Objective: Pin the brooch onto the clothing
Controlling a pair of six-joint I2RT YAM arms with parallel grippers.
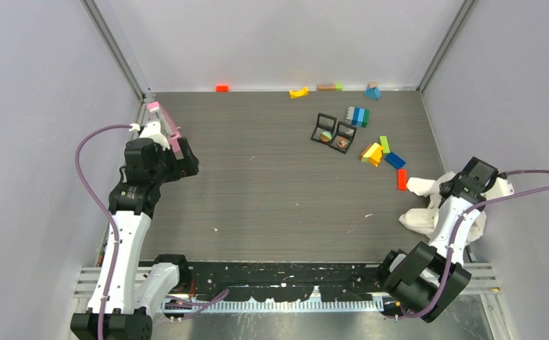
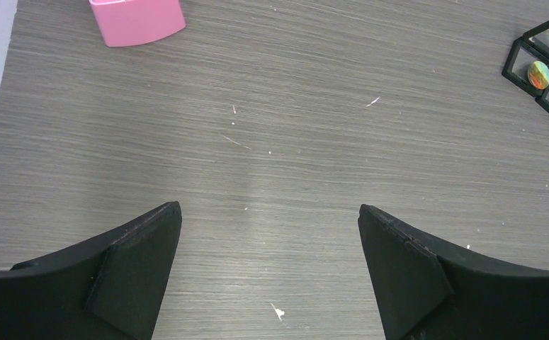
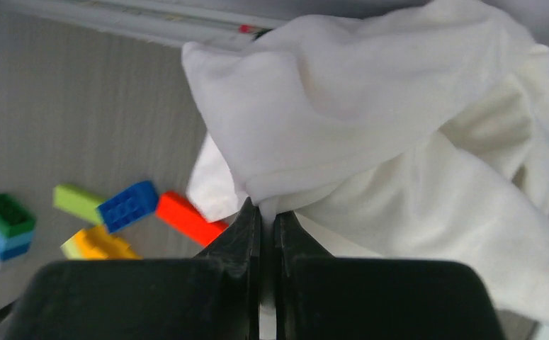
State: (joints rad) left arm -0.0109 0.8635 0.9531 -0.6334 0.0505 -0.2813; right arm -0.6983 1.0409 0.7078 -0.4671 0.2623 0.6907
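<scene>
Pink block [image 2: 137,20] sits upper left in my left wrist view; my left gripper [image 2: 270,212] hangs wide open over the grey table [image 2: 292,106]. Lower right of the top view, my right gripper [image 3: 266,209] is clamped on a fold of the crumpled white clothing [image 1: 420,219].

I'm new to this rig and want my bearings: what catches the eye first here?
The crumpled white clothing heaped at the right edge of the grey table stands out, the right gripper shut on one of its folds. Bright plastic toy bricks lie scattered just beyond it; the left gripper hangs wide open at the left.
</scene>
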